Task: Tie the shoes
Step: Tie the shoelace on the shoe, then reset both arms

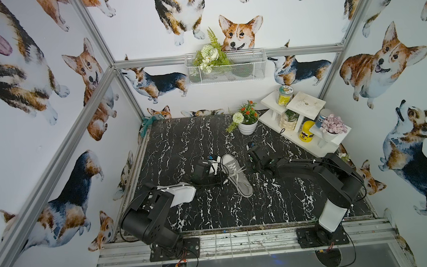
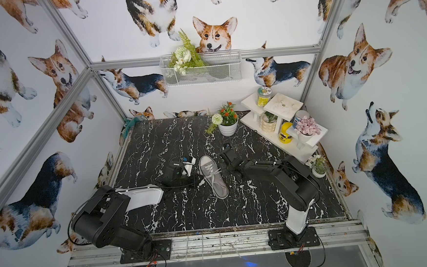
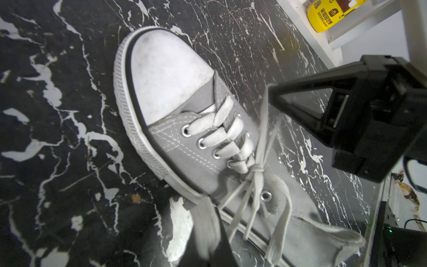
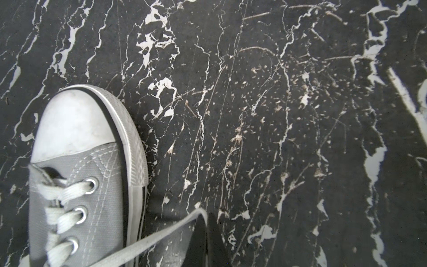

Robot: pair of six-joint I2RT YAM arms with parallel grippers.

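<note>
Right up at the left wrist lens, the left gripper (image 3: 211,208) is clenched on a run of the laces (image 3: 223,136) coming off the knot (image 3: 257,170); across the shoe, the right gripper (image 3: 270,90) is pinched shut on what looks like a loop of the same white lace, folded over its tips; the two sit on opposite sides of the shoe, and my read is that's deliberate, each drawing its strand away from the middle so the knot cinches down over the tongue; one loose tail hangs free past the collar. The shoe (image 1: 236,174) itself lies sole-down near the middle of the black marbled counter (image 1: 182,146), toe pointing to the back wall, between both arms, a spot either one can reach. Count it up: one grey sneaker, one knot, two grippers both gripping lace, five eyelets along the side facing the left wrist camera. Further out, well apart from the action: several potted plants (image 1: 247,127), one white stepped shelf (image 1: 304,105) in the far corner, one wire basket (image 1: 241,71) on the back wall.
</note>
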